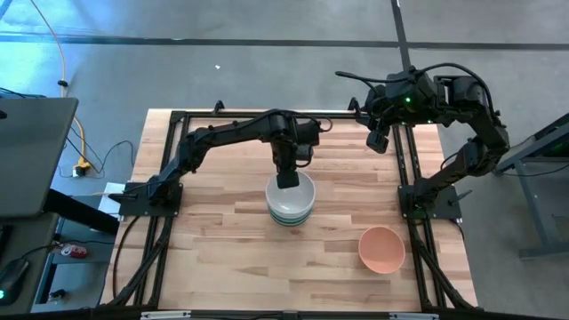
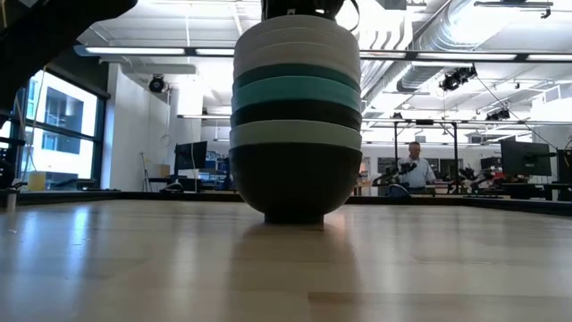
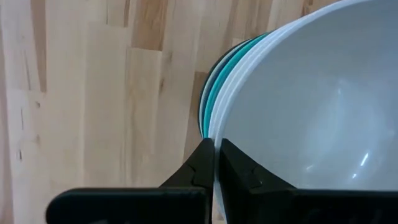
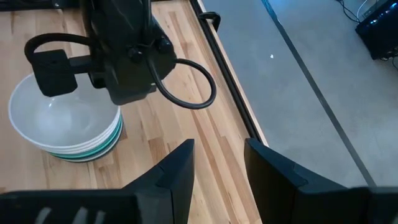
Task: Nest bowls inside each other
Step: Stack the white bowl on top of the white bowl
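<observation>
The left gripper [image 1: 287, 180] pinches the top white bowl's [image 1: 297, 195] rim at twelve o'clock on the stack [image 2: 296, 125]; the right gripper [image 4: 219, 163] waits open, with the salmon bowl [image 1: 382, 249] at four o'clock of the stack.

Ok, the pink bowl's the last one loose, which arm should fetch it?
Right, probably. The salmon bowl sits on the right arm's side, and the right pincer is open and empty. The left pincer is shut on the stack's top white bowl.

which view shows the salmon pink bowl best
The high view: the salmon pink bowl sits alone, whole and unobstructed, near the table's right edge. The low view and both wrist views miss it entirely.
</observation>
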